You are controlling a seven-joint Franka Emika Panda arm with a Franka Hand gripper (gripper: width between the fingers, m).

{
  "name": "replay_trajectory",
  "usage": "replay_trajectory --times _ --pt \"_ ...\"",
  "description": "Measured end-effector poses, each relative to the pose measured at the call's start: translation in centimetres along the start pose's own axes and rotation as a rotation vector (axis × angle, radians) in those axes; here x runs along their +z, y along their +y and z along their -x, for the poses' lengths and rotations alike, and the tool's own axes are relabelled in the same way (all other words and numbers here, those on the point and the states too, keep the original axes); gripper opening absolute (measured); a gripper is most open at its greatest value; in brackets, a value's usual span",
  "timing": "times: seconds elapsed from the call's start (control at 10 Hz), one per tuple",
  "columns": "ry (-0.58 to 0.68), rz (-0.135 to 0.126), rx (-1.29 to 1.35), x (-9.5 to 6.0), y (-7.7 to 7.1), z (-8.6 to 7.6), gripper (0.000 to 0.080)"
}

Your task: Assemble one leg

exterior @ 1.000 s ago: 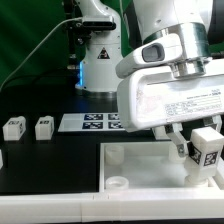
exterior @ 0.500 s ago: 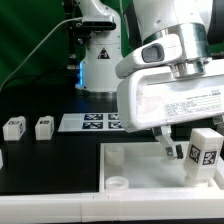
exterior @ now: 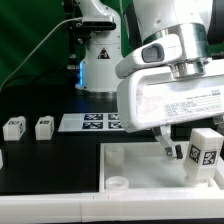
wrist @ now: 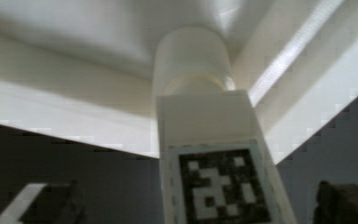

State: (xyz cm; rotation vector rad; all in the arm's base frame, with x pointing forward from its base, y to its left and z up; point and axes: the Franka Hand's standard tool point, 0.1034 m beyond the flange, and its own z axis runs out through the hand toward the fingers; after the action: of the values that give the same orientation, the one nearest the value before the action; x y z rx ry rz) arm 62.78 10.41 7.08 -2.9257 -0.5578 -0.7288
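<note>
Gripper (exterior: pixel 188 148) spread wide, pinching nothing. Leg (exterior: pixel 205 150) stands upright between the fingers at the top's (exterior: pixel 140 160) corner on the exterior view's right, apparently in its socket.

Risk: a retreat that drags a finger along the leg could tip it or pull it out if seating is shallow.

Leg: matte white plastic, blocky, round peg end, printed tag. Top: smooth white tray with round sockets. Further back, two spare legs (exterior: pixel 44 127) and the marker board (exterior: pixel 92 122) on the black table (exterior: pixel 50 160).
</note>
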Motion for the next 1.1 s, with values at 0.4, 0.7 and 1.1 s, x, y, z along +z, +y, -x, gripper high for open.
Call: replay_trajectory --times 0.4,0.7,1.1 --pt "-0.01 -0.005 0.003 0.0 -0.1 0.1 0.0649" --pt "-0.069 -0.025 0.036 -0.5 -0.5 -0.8 0.0649" --pt "-0.463 -0.134 0.069 -1.2 -1.7 -1.5 0.0649"
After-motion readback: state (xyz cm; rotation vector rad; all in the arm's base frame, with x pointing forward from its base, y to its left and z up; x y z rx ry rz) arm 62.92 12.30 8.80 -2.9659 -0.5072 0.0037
